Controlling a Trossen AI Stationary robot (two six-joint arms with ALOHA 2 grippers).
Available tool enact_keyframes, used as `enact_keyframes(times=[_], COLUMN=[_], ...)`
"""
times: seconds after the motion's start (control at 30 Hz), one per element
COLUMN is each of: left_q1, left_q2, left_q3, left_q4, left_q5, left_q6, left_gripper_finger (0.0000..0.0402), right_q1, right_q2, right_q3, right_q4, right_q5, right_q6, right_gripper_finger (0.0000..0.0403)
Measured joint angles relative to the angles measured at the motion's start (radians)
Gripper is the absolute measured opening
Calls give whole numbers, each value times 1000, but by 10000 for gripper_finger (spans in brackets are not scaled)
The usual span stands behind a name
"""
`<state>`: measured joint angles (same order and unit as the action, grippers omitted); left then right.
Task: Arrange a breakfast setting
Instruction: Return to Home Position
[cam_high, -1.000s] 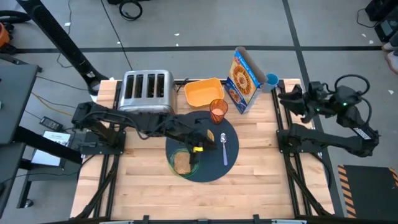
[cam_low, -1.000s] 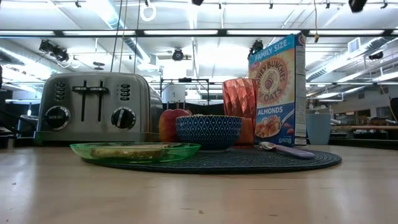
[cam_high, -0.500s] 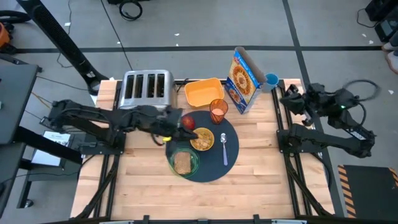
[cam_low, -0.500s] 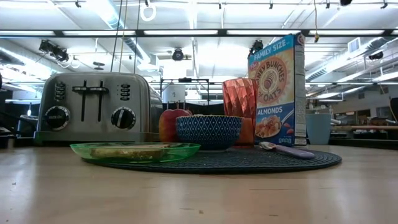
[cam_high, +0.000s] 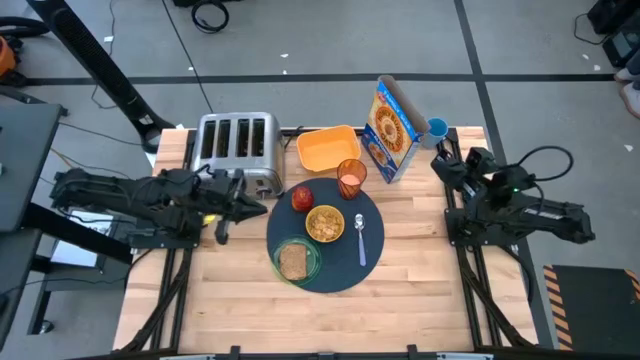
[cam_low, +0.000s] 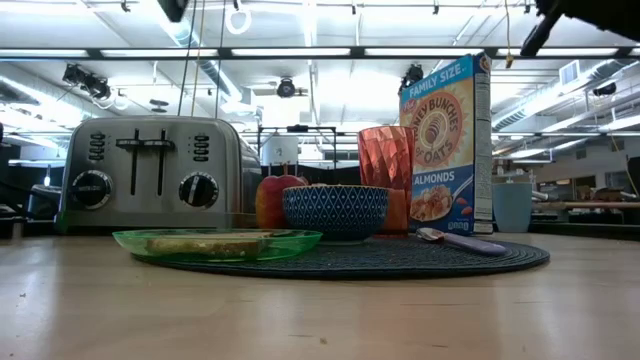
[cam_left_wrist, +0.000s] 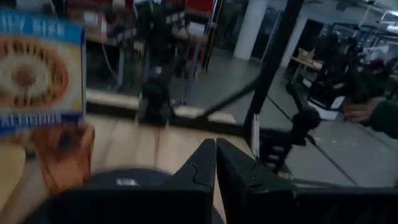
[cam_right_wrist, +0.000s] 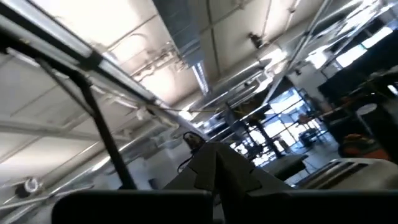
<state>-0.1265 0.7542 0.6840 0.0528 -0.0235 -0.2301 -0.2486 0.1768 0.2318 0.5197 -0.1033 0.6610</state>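
The left tool hangs over the left part of the surface, just in front of the steel toaster and clear of the mat; its two fingers are pressed together with nothing between them. To its right lies the large dark blue-grey round mat, near the middle of the surface, with the whole setting on it. At the mat's near left sits the small green plate, and the toast slice lies flat on it. Behind the plate, at the mat's far left, stands the red apple, just beside the small cereal bowl, which has a blue pattern, is filled with cereal and stands upright at the mat's centre. The amber cup stands upright on the mat's far edge, behind and to the right of the bowl. The pale spoon lies just right of the bowl, its bowl end toward the cup. Off the mat, behind the cup, is an orange tray, and right of that a cereal box stands upright with a small blue cup beside it. The right tool is at the surface's right edge, right of the box and raised, aimed up at the ceiling, its fingers closed on nothing.
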Motion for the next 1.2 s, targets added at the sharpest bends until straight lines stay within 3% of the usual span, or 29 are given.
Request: enact_keyframes(times=[0.1, 0.17, 0.33, 0.5, 0.57, 0.63, 0.7, 0.9, 1.03, 1.2], left_q1=[-1, -1, 18, 63, 78, 85, 84, 84, 84, 84], left_q2=[-46, -66, -102, -246, -338, -435, -532, -752, -740, -753], left_q3=[0, 0, -4, -102, -161, -215, -263, -365, -382, -411], left_q4=[-83, -161, -341, -335, -336, -334, -336, -338, -342, -324], left_q5=[1, 2, -36, -27, -26, -29, -28, -28, -27, -8], left_q6=[-94, -104, 13, 67, 66, 67, 75, 95, 123, 146], left_gripper_finger=[21, 22, 22, 23, 23, 23, 23, 23, 23, 23], right_q1=[15, 16, 16, 16, 28, 54, 92, 246, 306, 318], right_q2=[0, 0, 13, 34, 40, 39, 40, 78, 61, -37], right_q3=[-19, -26, -44, -93, -125, -173, -227, -217, -217, -225], right_q4=[-10, -55, -184, -178, -118, -11, 90, 39, 51, 6], right_q5=[100, 109, 90, 230, 201, 94, 46, 147, 180, 105], right_q6=[-3, -22, -90, -247, -373, -503, -548, -588, -644, -637], right_gripper_finger=[33, 41, 47, 45, 46, 46, 44, 35, 32, 32])
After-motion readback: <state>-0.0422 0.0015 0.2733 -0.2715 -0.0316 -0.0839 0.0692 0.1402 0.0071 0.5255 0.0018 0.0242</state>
